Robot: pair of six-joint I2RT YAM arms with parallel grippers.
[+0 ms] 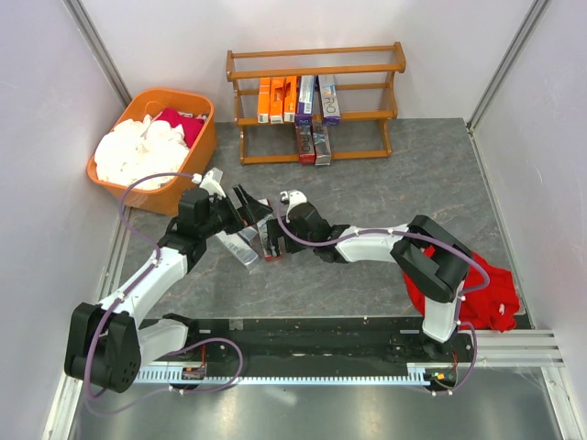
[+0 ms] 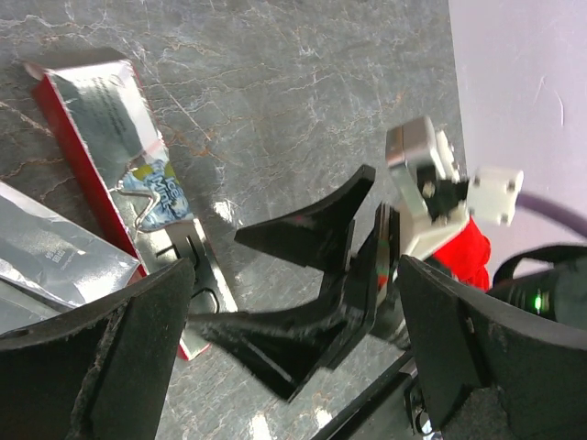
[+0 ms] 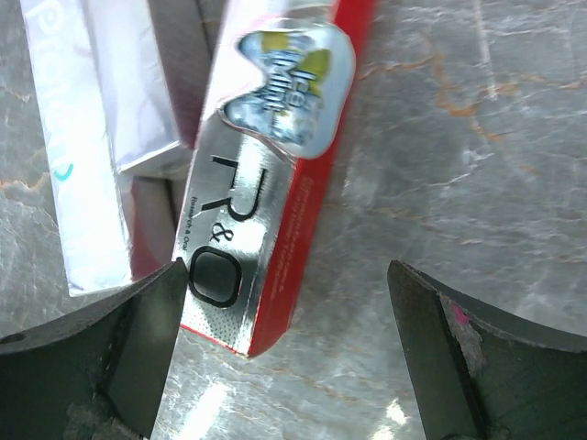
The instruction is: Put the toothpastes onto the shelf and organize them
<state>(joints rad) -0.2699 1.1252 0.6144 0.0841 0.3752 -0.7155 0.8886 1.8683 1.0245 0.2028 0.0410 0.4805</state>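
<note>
Reaching in with both arms toward the loose cartons at the middle of the table, I am working on the pick-up step. My left gripper is hanging with its jaws spread wide and holding nothing, just beside a long silver-grey cardboard toothpaste carton that is lying flat. Right of that, a long red-and-silver toothpaste carton is lying flat too. My right gripper is hovering over its end, jaws equally wide and empty, with the carton's end sitting between the fingers and nearer one of them.

I am judging that the next move calls for lowering the right gripper and closing across the carton's narrow width. My two grippers are crowding each other, so the left one should be holding still while the right one goes in.

I am working over a dark grey marbled table surface, boxed in by white panel walls. At far left an orange plastic tub is holding white and red cloths. At the back the small orange-brown wooden shelf is already carrying orange cartons and purple-and-white cartons on its middle tier. At far right a crumpled red cloth is lying by my right arm
</note>
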